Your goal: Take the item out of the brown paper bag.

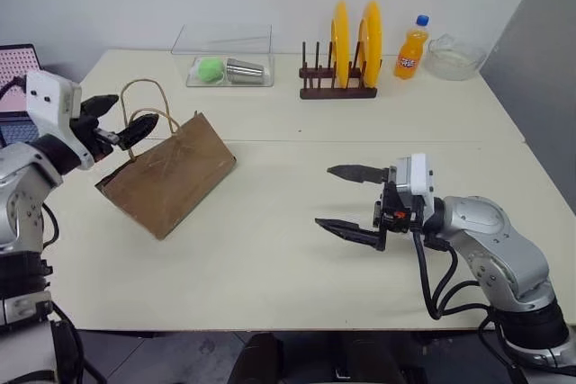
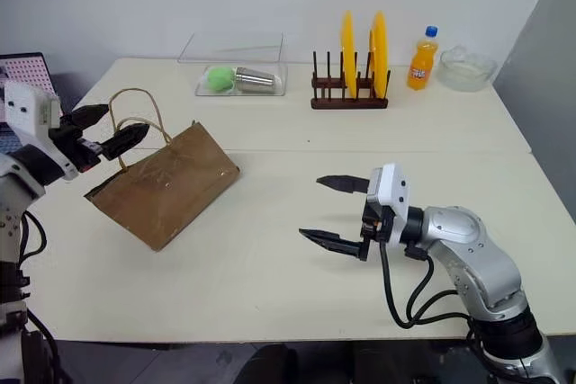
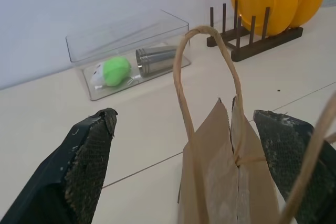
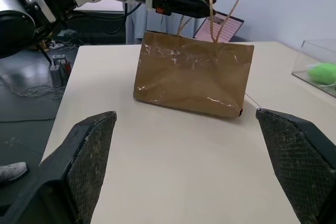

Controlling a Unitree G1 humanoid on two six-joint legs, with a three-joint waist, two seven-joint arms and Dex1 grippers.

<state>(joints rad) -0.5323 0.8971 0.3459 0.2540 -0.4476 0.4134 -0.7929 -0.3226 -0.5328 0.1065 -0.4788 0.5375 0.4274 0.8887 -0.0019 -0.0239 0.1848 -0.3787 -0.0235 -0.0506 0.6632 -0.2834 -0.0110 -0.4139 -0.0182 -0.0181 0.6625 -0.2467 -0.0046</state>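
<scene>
The brown paper bag rests tilted on the left part of the table, its two cord handles standing up toward my left gripper. That gripper is open and level at the bag's top. In the left wrist view one handle loop and the bag's top edge lie between its fingers; I cannot tell whether they touch. My right gripper is open and empty, pointing left toward the bag from mid-table. The right wrist view shows the bag well beyond its fingers. The item is hidden.
At the back stand a clear box with a green ball and a metal cup, a wooden rack with yellow plates, an orange soda bottle and a glass bowl. A laptop sits off the table's left.
</scene>
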